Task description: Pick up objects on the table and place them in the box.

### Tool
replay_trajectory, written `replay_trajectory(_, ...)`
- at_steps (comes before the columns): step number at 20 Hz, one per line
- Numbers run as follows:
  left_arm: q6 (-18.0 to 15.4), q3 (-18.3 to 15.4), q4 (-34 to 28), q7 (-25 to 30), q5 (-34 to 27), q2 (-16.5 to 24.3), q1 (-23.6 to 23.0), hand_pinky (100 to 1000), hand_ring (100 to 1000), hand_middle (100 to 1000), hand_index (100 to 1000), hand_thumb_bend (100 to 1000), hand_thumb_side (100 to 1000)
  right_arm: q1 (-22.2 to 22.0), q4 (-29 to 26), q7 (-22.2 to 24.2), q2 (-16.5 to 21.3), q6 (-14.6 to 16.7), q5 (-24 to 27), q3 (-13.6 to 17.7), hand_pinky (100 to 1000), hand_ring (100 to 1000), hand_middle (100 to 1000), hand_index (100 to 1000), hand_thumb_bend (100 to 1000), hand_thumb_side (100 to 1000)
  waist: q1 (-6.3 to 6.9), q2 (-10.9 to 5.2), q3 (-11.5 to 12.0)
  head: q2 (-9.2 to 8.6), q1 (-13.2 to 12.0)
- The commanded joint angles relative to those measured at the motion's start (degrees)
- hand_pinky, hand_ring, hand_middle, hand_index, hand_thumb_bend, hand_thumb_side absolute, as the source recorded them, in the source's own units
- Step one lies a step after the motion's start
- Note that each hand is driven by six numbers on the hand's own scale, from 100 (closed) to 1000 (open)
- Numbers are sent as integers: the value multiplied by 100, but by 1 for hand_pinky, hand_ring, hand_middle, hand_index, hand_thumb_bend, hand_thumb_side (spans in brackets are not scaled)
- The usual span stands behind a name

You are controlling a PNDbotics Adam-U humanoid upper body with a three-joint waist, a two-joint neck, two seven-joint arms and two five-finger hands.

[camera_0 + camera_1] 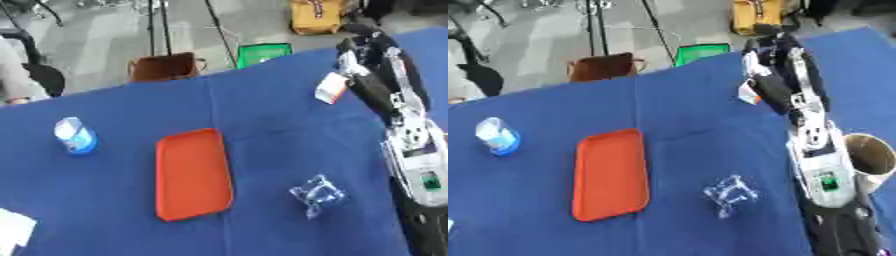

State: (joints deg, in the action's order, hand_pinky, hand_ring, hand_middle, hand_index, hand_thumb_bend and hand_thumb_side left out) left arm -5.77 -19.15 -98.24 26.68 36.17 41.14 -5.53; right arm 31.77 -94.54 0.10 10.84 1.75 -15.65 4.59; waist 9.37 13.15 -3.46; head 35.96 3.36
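The right hand (367,60) reaches out over the far right part of the surface (271,110), its arm running in from the lower right edge, black at the wrist and silver-white along the forearm. Its fingers are clear of a small white packet with an orange-red edge (332,88), which sits at the left side of the hand and lies on the blue cloth. Nearer the robot, left of the forearm, a small clear crumpled wrapper (317,194) lies on the cloth, apart from the arm. Further left, about the middle of the surface, lies a flat orange tray (192,172) with rounded corners, its long side running away from the robot; nothing lies in it. Well to the left of the tray stands a small blue and white carton (75,135). In the right eye view a round tan container (871,156), open at the top, shows just to the right of the forearm. A white thing (14,229) shows at the lower left corner of the left eye view; what it is cannot be told. The left hand shows in neither view.
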Motion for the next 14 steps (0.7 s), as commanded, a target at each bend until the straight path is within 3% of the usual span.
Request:
replay_trajectory(1, -96, 109, 213, 279, 73, 508, 56, 917, 896, 867, 858, 985, 590, 69, -72, 1, 80, -3, -42, 22, 696, 540, 620, 849, 100, 486, -14, -110, 14, -48, 12)
replay_trajectory(7, -199, 273, 529, 517, 196, 649, 296, 920, 893, 860, 845, 913, 555, 54, -64, 16, 78, -1, -31, 6, 695, 540, 620, 849, 100, 487, -2, -118, 3, 10, -146)
replay_trajectory(9, -229, 294, 597, 463, 185, 610, 392, 917, 889, 858, 843, 904, 552, 59, -59, 24, 85, 2, -25, -1, 695, 539, 620, 849, 100, 487, 5, -108, -17, -4, -555)
replay_trajectory(10, -252, 321, 620, 446, 182, 586, 445, 914, 887, 856, 841, 896, 552, 60, -56, 27, 91, 2, -21, -3, 695, 539, 620, 849, 100, 488, 15, -102, -35, -50, -1015)
replay_trajectory(12, -302, 385, 648, 442, 205, 574, 539, 916, 888, 856, 839, 894, 546, 60, -53, 27, 101, 3, -12, -3, 695, 539, 620, 849, 100, 488, 30, -94, -56, -90, -1524)
replay_trajectory(14, -341, 451, 657, 466, 249, 596, 620, 920, 891, 856, 835, 895, 541, 60, -52, 28, 105, 3, -6, -6, 695, 539, 620, 849, 100, 489, 39, -91, -72, -80, -1703)
